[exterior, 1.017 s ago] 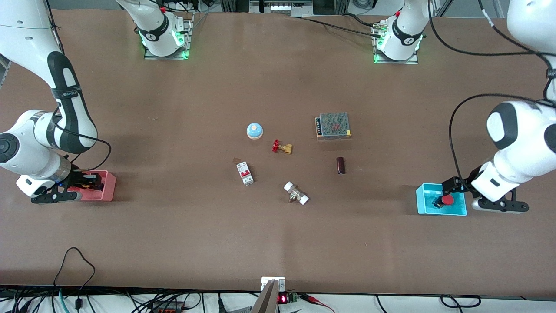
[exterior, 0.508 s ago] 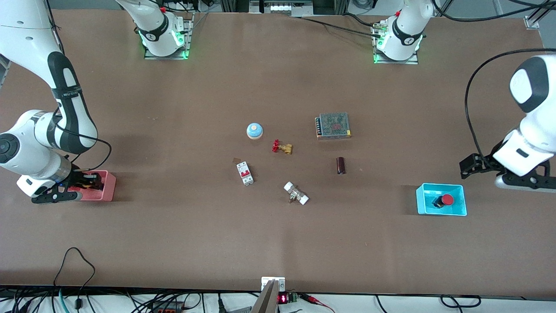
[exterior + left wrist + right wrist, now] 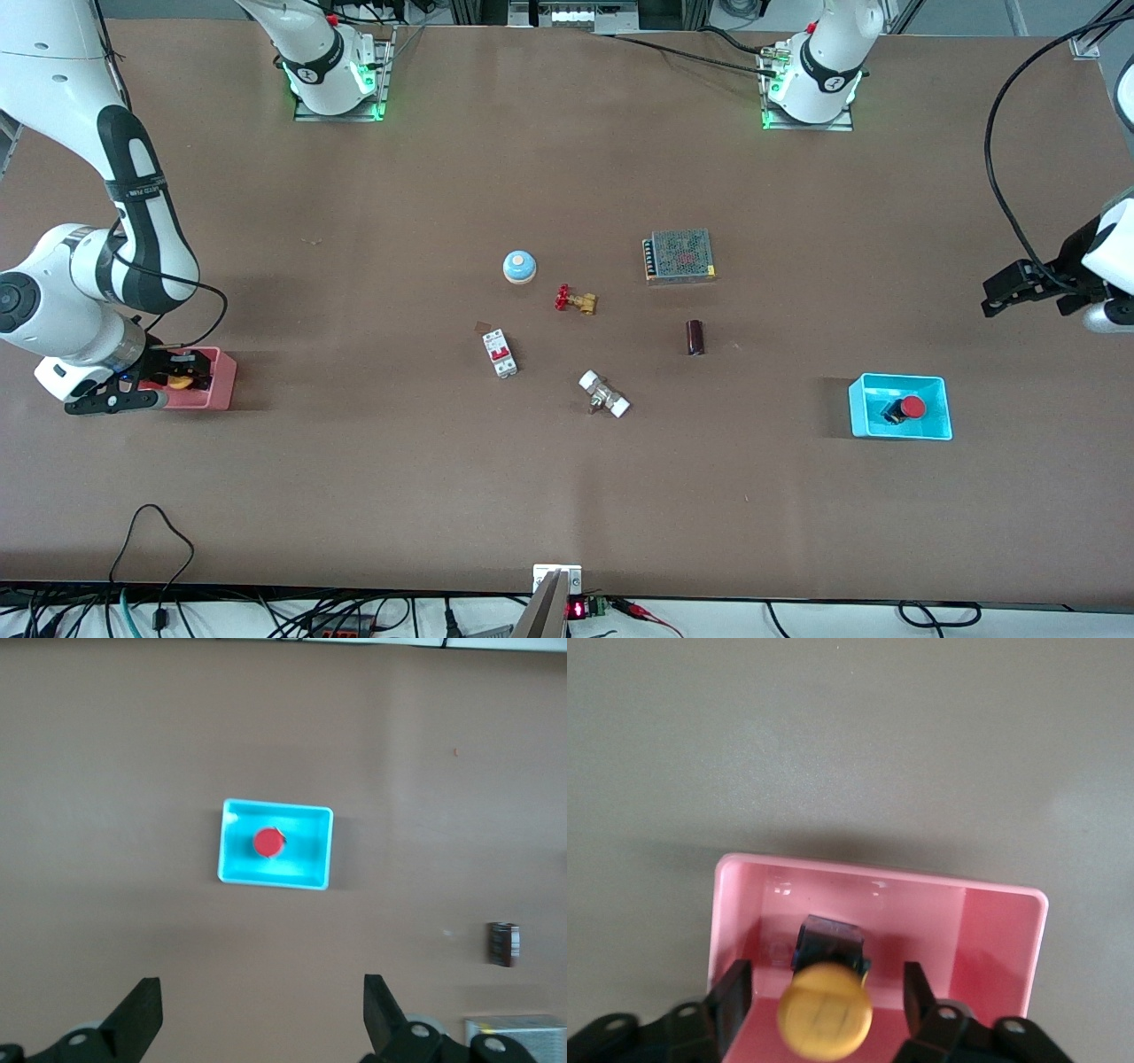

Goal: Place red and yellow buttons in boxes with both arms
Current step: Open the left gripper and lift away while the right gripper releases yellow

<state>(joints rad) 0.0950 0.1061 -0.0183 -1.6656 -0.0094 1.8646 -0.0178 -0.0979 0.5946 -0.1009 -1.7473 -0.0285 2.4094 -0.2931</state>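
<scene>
On the desk (image 3: 567, 496), the left hand (image 3: 1005, 297) hangs open above bare surface; the red button (image 3: 912, 407) lies in the cyan box (image 3: 899, 431). The right hand (image 3: 182, 372), spread open, sits in the pink box (image 3: 221, 390) astride the yellow button (image 3: 825, 1011). Lifting carelessly could snag the button.
</scene>
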